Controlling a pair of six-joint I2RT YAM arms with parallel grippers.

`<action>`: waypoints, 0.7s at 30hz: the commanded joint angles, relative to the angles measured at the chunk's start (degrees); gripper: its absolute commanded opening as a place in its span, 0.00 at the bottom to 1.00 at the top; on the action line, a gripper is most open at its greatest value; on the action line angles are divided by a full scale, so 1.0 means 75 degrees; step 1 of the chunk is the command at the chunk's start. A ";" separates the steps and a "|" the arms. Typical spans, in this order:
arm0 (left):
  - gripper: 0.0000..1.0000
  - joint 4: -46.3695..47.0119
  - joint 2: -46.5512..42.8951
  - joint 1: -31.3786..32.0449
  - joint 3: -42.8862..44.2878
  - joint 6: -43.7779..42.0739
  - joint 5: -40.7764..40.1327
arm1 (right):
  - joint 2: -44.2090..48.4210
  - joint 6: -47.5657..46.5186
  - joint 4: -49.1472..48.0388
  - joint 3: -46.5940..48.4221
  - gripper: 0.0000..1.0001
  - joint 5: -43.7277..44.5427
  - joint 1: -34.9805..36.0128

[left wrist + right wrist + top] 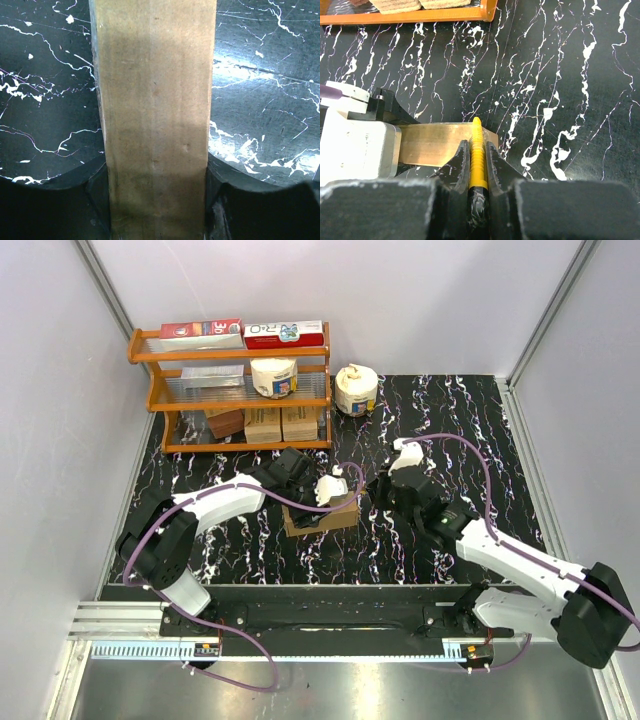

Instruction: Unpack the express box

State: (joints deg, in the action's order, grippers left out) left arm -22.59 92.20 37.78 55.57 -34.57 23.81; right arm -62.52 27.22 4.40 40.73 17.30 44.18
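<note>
Shelf rack and white tub block far-left corner; box mid-surface; far-right corner open.

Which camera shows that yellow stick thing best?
The right wrist view: the yellow ridged tool sits clamped in the right claw, its tip at the cardboard box. From above I can't make it out. The left wrist view shows only box and table.

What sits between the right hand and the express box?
A yellow ridged tool, clamped in the right hand, reaches the express box; the right wrist view shows it.
</note>
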 commanded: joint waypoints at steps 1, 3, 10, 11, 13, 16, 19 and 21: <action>0.48 -0.0187 0.0034 -0.0022 -0.0085 -0.0043 -0.0398 | -0.0078 -0.0044 -0.0341 0.0171 0.00 0.0154 -0.0044; 0.48 -0.0187 0.0034 -0.0022 -0.0074 -0.0043 -0.0386 | -0.0136 -0.0044 -0.0353 0.0171 0.00 0.0166 -0.0044; 0.47 -0.0187 0.0034 -0.0022 -0.0074 0.0015 -0.0398 | -0.0405 -0.0067 -0.0330 0.0124 0.00 -0.0033 -0.0044; 0.47 -0.0187 0.0034 -0.0022 -0.0074 0.0050 -0.0409 | -0.0429 -0.0067 -0.0167 0.0136 0.00 -0.0149 -0.0044; 0.47 -0.0164 0.0069 -0.0010 -0.0015 0.0306 -0.0596 | -0.0453 -0.0044 0.0149 0.0252 0.00 -0.0325 -0.0055; 0.43 -0.0164 0.0198 -0.0022 0.0090 0.0635 -0.1028 | -0.0348 0.0120 0.0969 0.0417 0.00 -0.0898 -0.0044; 0.38 -0.0117 0.0315 -0.0010 0.0102 0.0986 -0.1486 | -0.0324 0.0225 0.1719 0.0510 0.00 -0.1448 -0.0044; 0.37 -0.0152 0.0421 -0.0010 0.0102 0.1093 -0.1756 | -0.0336 0.0249 0.2235 0.0581 0.00 -0.1696 -0.0044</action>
State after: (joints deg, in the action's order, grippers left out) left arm -22.94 92.31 38.41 55.90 -31.48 21.41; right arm -64.93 27.88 7.70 43.55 13.87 43.31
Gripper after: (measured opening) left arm 0.554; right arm 0.161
